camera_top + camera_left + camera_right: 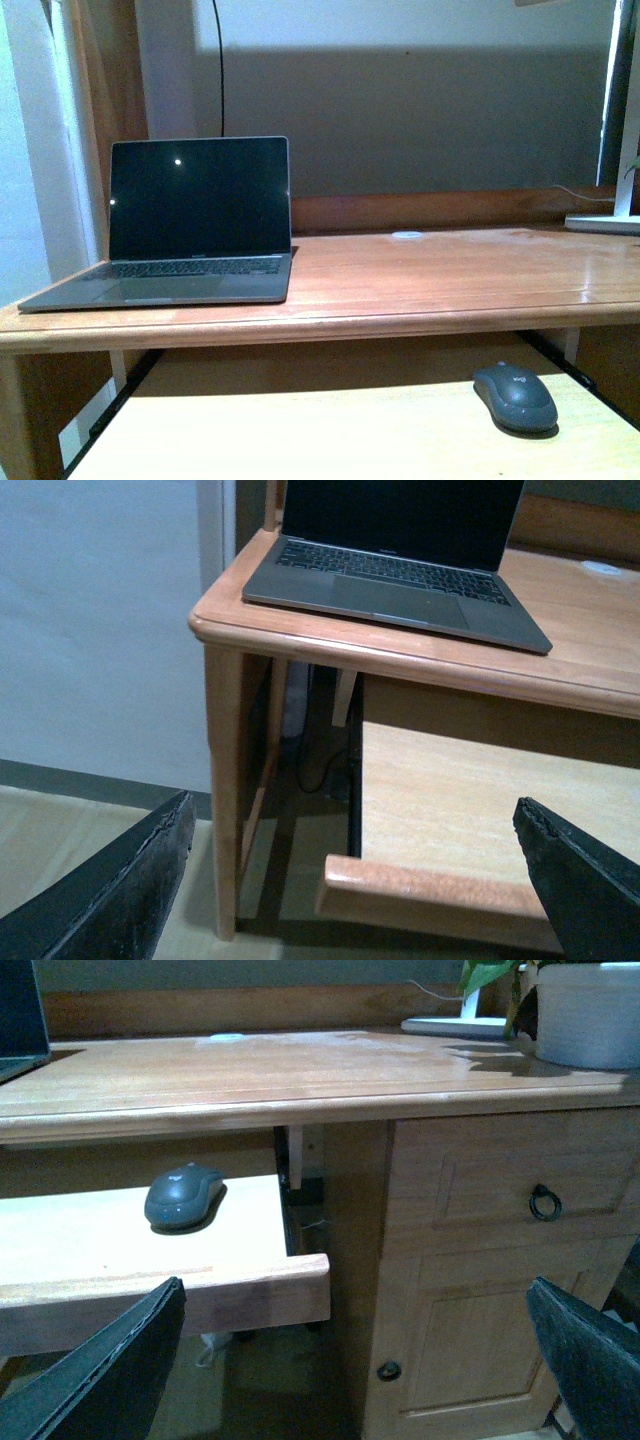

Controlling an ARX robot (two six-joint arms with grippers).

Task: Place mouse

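Note:
The dark grey mouse (pixel 515 396) lies on the pale pull-out keyboard shelf (pixel 300 430), near its right side, below the desk top. It also shows in the right wrist view (pixel 183 1197), on the shelf (pixel 120 1250). My right gripper (pixel 360 1360) is open and empty, held low in front of the shelf's right end and the cupboard, away from the mouse. My left gripper (pixel 360 880) is open and empty, low in front of the shelf's left front corner (pixel 345 885). Neither arm shows in the front view.
An open laptop (pixel 190 225) with a dark screen sits on the left of the wooden desk top (pixel 450 275). A lamp base (pixel 603 222) and a plant pot (pixel 590 1015) stand at the far right. A drawer and cupboard door (pixel 500 1260) are right of the shelf.

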